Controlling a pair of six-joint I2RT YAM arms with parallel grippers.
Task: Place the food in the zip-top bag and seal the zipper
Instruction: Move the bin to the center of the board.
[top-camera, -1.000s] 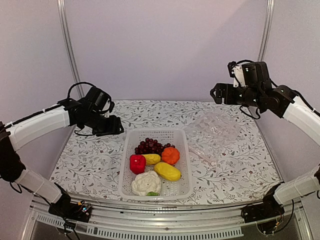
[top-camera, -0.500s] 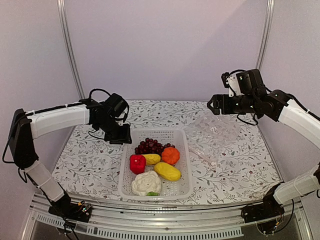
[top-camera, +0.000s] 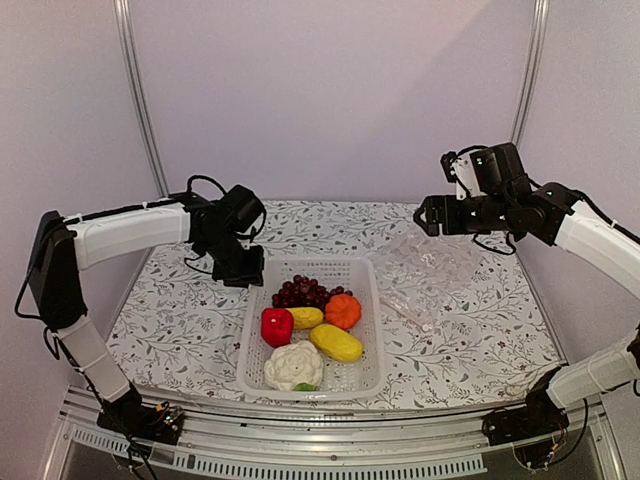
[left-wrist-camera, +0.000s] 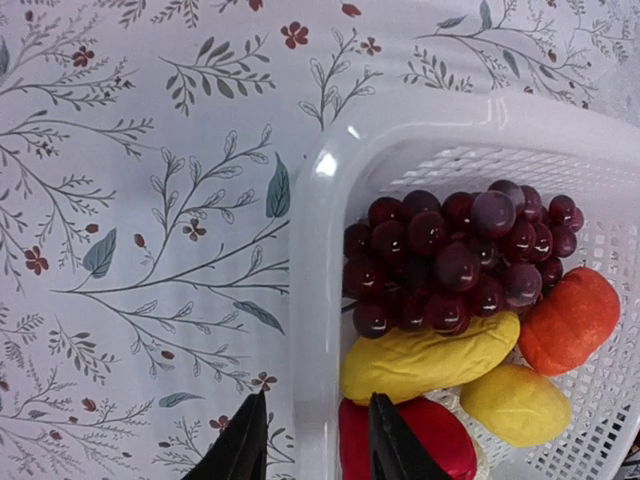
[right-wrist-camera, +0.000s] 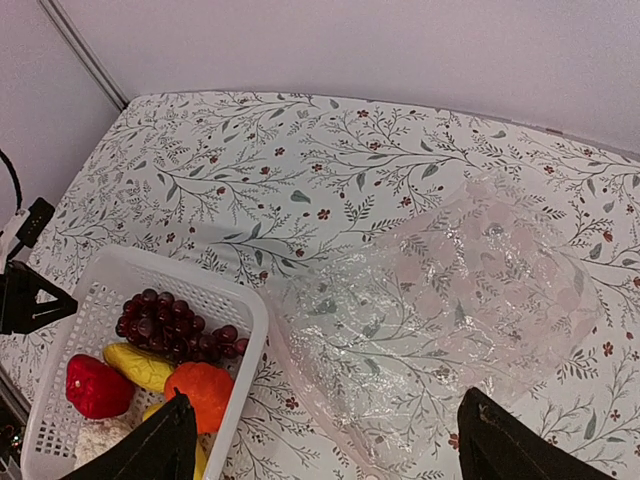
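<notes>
The food lies in a white basket (top-camera: 366, 330): grape bunch (top-camera: 300, 292), red pepper (top-camera: 276, 326), orange fruit (top-camera: 342, 311), two yellow pieces (top-camera: 335, 343) and cauliflower (top-camera: 293, 367). The clear zip-top bag (top-camera: 425, 265) lies crumpled on the table right of the basket; its zipper is not discernible. My left gripper (top-camera: 245, 272) hovers over the basket's far-left corner, open and empty. In the left wrist view its fingertips (left-wrist-camera: 240, 450) stand either side of the basket rim (left-wrist-camera: 320, 300), near the grapes (left-wrist-camera: 460, 260). My right gripper (top-camera: 430, 215) is wide open above the bag (right-wrist-camera: 450, 310).
The floral-patterned table (top-camera: 180, 320) ends at a metal rail at the front. Pale walls and two vertical metal posts (top-camera: 140, 110) close the back and sides. The basket's far-right side lies close to the bag's edge.
My left arm has swung right and down to the basket's far-left corner. My right gripper has shifted slightly left and lower above the bag. Food and bag have not moved.
</notes>
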